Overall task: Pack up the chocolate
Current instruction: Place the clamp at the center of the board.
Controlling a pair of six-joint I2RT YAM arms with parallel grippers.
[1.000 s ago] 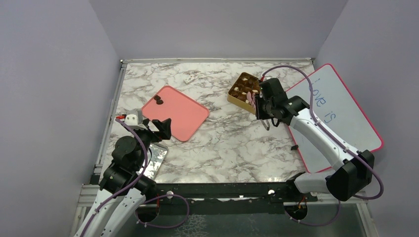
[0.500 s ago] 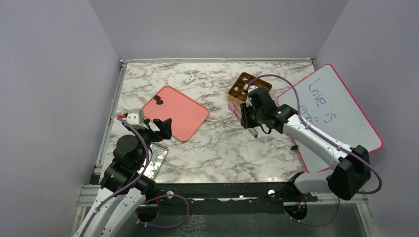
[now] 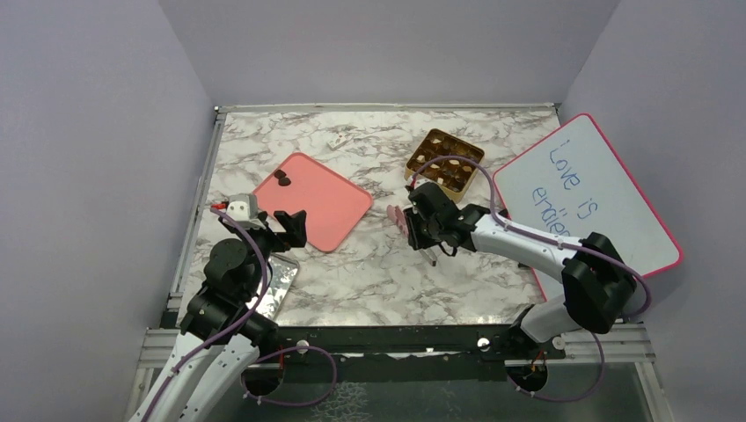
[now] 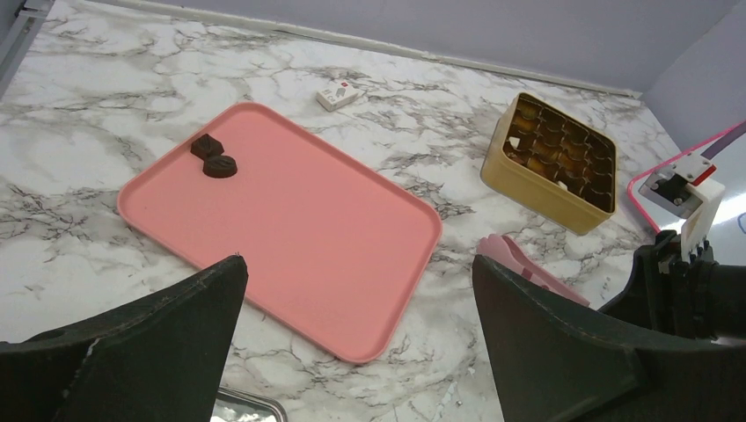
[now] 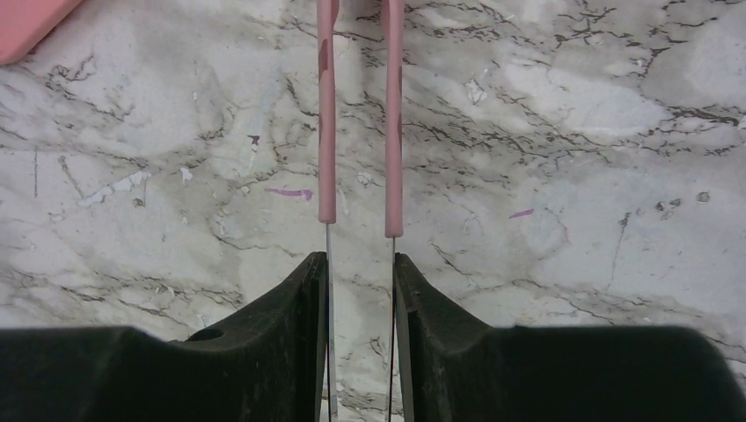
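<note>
We log right gripper (image 5: 361, 268) jaws clamped on pink tweezers (image 5: 327, 132) above desk (image 3: 378, 264) | left gripper (image 4: 359, 264) jaws wide apart | two dark chocolates (image 4: 219, 166) on pink tray (image 4: 334, 255)

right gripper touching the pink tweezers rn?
Touching. Right wrist view: the pink tweezers run between the right gripper, both arms flush against its inner faces, no gap either side.

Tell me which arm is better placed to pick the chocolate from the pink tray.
Right, probably: the right tool is shut on the pink tweezers, between box and tray. The left tool is open, empty, though nearer the chocolate.
</note>
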